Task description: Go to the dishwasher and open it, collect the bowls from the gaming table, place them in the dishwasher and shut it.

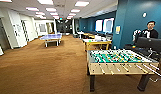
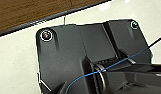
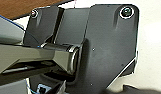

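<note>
- No text, label, brand, number or sign can be read in any view.
- A small lit sign (image 1: 60, 18) hangs from the ceiling far down the hall; its wording is too small to tell.
- A pale plaque (image 1: 117, 29) and a round disc (image 1: 144, 14) sit on the teal wall (image 1: 136, 22); nothing on either can be made out.

An office break lounge: brown carpet (image 1: 46, 67), ceiling light panels (image 1: 46, 2), teal walls (image 1: 136, 22), a foosball table (image 1: 118, 61) at 1 o'clock, ping-pong table (image 1: 52, 37) at 11.
</note>
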You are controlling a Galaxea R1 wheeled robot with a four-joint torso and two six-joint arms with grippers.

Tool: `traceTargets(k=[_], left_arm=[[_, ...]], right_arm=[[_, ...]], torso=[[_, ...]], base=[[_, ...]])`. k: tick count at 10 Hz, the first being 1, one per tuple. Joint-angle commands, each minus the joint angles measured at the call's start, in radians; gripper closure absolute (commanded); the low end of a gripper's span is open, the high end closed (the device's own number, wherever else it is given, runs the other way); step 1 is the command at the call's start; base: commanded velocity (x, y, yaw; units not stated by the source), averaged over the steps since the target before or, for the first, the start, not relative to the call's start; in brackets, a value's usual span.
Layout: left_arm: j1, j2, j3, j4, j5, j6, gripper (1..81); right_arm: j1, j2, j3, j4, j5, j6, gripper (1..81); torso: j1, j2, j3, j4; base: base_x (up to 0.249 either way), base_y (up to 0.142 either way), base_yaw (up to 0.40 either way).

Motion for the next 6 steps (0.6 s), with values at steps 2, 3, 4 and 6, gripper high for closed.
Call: traceTargets(k=[2,3,4,6], left_arm=[[-0.059,-0.011,-0.002,-0.003,0.045,0.006,1.0],[-0.058,-0.011,-0.002,-0.003,0.045,0.006,1.0],[-0.059,-0.011,-0.002,-0.003,0.045,0.006,1.0],[-0.058,-0.011,-0.002,-0.003,0.045,0.006,1.0]], right_arm=[[0.052,0.0,0.003,-0.008,-0.056,-0.005,1.0],[0.052,0.0,0.003,-0.008,-0.056,-0.005,1.0],[0.052,0.0,0.003,-0.01,-0.056,-0.005,1.0],[0.051,0.0,0.003,-0.01,-0.056,-0.005,1.0]], torso=[[0.0,0.0,0.0,0.0],[0.0,0.0,0.0,0.0],[0.0,0.0,0.0,0.0],[0.0,0.0,0.0,0.0]], base=[[0.088,0.08,0.0],[0.088,0.08,0.0],[0.088,0.074,0.0],[0.096,0.0,0.0]])
